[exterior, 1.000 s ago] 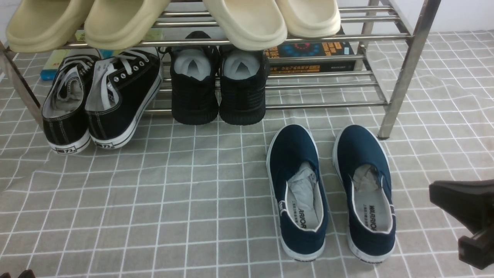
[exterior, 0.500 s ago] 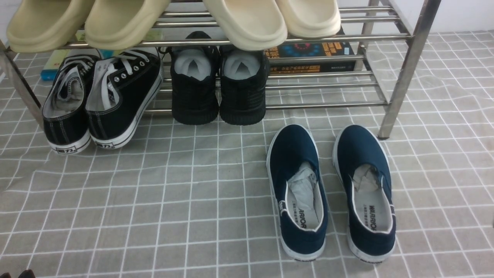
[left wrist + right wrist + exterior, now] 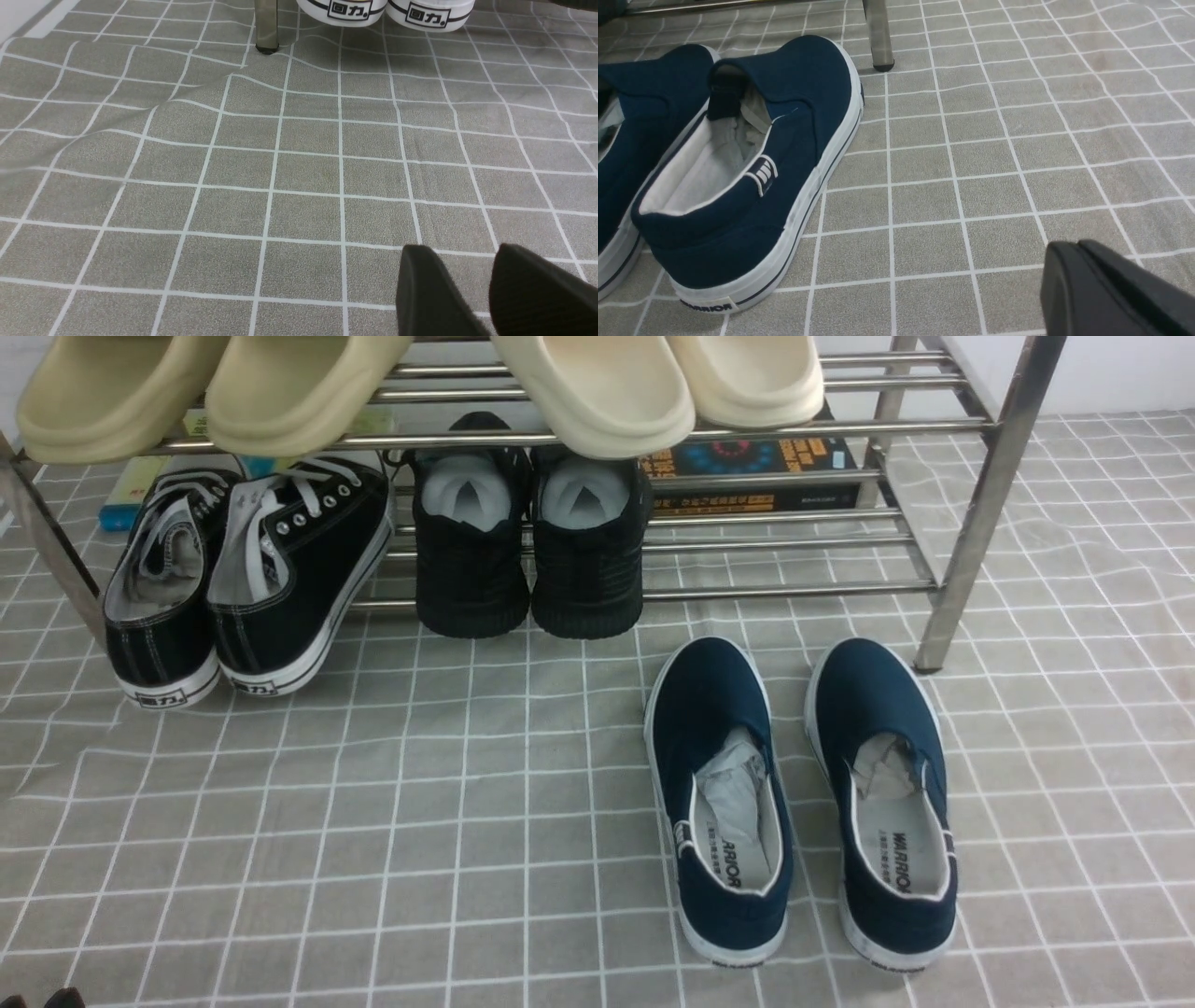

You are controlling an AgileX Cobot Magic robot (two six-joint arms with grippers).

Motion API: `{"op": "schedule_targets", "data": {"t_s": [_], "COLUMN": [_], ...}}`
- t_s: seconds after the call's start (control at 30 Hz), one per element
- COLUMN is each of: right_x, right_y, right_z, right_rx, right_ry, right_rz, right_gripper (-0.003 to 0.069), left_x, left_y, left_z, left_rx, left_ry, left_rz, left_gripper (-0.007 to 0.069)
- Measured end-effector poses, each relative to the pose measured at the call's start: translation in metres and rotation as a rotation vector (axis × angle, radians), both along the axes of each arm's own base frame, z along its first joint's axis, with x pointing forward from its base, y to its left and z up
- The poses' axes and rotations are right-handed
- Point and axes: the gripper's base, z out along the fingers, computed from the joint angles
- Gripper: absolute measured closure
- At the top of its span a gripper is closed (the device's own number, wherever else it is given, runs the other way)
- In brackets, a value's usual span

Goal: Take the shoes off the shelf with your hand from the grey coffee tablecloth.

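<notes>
Shoes (image 3: 803,798) are what I see nearest me: the navy slip-on pair sits side by side on the grey coffee tablecloth (image 3: 373,821), heels toward me, toes toward the shelf (image 3: 971,513), crumpled paper tucked inside each. They stand just in front of the shelf's right leg, off the rack entirely. From my right wrist camera, the right gripper (image 3: 1083,261) hangs low over the cloth beside the right-hand shoe, apart from it, with its jaws pressed together and nothing between them. My left gripper (image 3: 472,284) shows a clear gap between its two fingers (cloth visible through it) and grips nothing; it sits low over bare cloth. Only the left gripper's fingertips appear in the front view, at the bottom left corner. Farther back, on the lower tier, black lace-up sneakers (image 3: 243,579) tilt out to the left and all-black shoes (image 3: 527,546) sit in the middle. Cream slippers (image 3: 420,387) line the top tier, with a book (image 3: 752,476) lying behind the rack.
</notes>
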Motion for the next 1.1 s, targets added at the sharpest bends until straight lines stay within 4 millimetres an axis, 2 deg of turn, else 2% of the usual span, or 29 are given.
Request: {"op": "schedule_targets", "data": {"t_s": [1.1], "right_x": [0.0000], "right_y": [-0.0001], "right_z": [0.0000], "right_rx": [-0.002], "right_ry": [0.000], "right_rz": [0.000], "right_gripper": [0.0603], "left_x": [0.0000], "left_y": [0.0000], "left_z": [0.0000], "left_rx": [0.000], "left_ry": [0.000], "left_rz": [0.000], "left_gripper": [0.0384]}}
